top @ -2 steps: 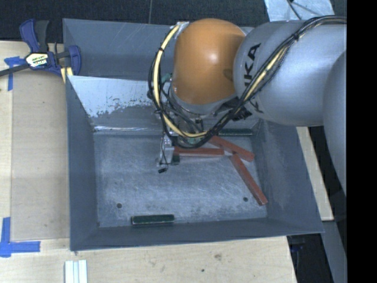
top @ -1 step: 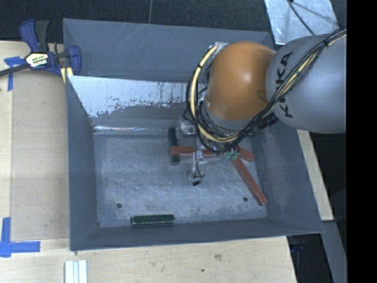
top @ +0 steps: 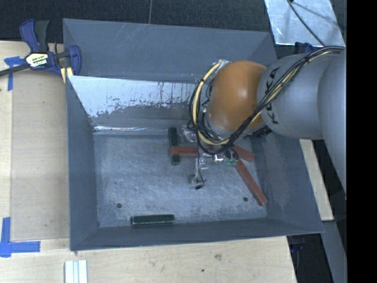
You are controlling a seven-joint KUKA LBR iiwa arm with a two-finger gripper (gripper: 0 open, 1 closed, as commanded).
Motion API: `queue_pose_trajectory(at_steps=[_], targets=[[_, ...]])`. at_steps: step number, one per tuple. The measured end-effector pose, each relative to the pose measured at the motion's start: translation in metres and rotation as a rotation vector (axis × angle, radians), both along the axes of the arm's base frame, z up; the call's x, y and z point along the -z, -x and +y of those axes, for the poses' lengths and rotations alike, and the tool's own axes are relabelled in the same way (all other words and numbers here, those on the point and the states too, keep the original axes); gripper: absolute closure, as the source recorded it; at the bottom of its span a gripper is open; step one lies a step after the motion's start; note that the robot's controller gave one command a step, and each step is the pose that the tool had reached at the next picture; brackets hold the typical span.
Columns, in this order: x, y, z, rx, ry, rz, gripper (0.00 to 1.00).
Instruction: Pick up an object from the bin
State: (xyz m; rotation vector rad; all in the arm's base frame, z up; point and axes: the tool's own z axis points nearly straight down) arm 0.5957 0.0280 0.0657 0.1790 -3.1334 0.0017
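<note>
My gripper (top: pixel 199 180) reaches down to the bin floor near the middle, below the arm's orange cover. A short reddish-brown stick (top: pixel 181 151) lies just up and left of it, crossing a dark green block (top: pixel 174 137). To its right a long reddish-brown stick (top: pixel 251 184) slants toward the right wall. A small green piece (top: pixel 228 163) and another brown stick end (top: pixel 245 154) lie at that stick's upper end. I see nothing held at the gripper's tip.
A dark green bar (top: pixel 152 219) lies flat along the front wall, well clear of the gripper. The arm and its cables hang over the bin's right half and hide the floor beneath them.
</note>
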Motion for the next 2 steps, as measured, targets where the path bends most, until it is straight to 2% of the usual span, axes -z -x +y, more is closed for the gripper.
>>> queue_pose_trajectory(at_steps=[1, 2], targets=[[-0.005, -0.002, 0.002, 0.000, -0.003, -0.007, 1.00], [-0.151, 0.001, 0.043, -0.064, -0.003, -0.016, 1.00]])
